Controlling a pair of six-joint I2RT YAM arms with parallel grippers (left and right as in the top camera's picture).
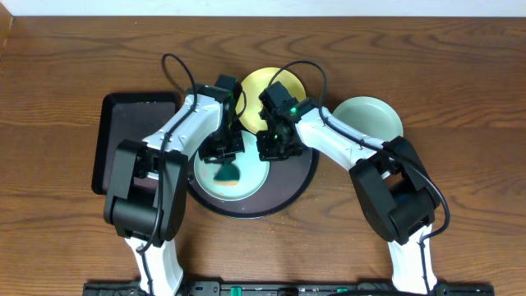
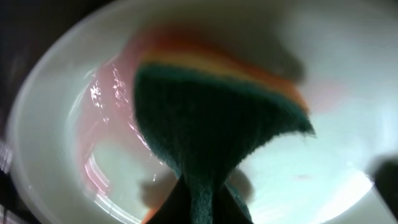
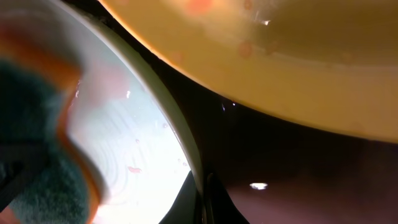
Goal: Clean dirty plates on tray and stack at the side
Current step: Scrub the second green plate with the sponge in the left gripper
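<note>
While the mint plate (image 1: 251,174) lies flat in the left part of the round tray (image 1: 289,194), a green-and-orange sponge (image 2: 211,124) is pressed onto its face, where a pink smear (image 2: 93,124) shows along the inner curve. The left gripper (image 1: 222,153) is clamped on the sponge's gathered end, so the scrubbing side faces down and can be dragged over the dirt.

The right gripper (image 1: 275,146) sits at this plate's right rim, probably to brace it against sliding. Whether its jaws pinch the rim or only rest beside it, I cannot tell.

The yellow plate (image 1: 265,85) waits at the tray's back edge, speckled with red spots. A second mint plate (image 1: 371,120) stands apart on the table (image 1: 460,82) to the right, likely where the stack will begin. A rectangular tray (image 1: 131,131) lies on the left.
</note>
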